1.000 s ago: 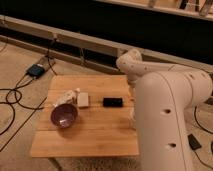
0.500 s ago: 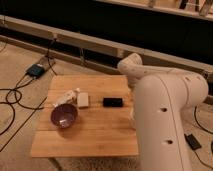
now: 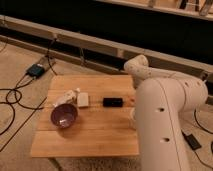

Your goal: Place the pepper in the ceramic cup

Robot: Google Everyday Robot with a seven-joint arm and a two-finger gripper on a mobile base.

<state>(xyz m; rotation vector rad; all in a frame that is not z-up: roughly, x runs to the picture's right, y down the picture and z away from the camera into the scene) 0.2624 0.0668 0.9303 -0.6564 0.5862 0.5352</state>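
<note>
Item: bench scene, one arm.

- Bench (image 3: 90,140): pale wooden slatted top, standing on a light floor.
- Box: small, white, on the left half of the bench, just beside a crumpled white wrapper (image 3: 63,99).
- Bowl (image 3: 64,116): dark purple, wider than the white box, near the bench's front-left.
- Black block (image 3: 112,102): flat, mid-bench, to the right of the white box.
- Pepper (image 3: 131,101): faint orange-red streak on the bench between the black block and the arm, well apart from the white box; its shape is unclear.
- Arm (image 3: 165,120): bulky white casing over the bench's right edge.
- End effector: hidden behind the arm; opening and hold cannot be told.
- Floor: small dark box (image 3: 36,70) with black cables (image 3: 12,95), left of the bench.
</note>
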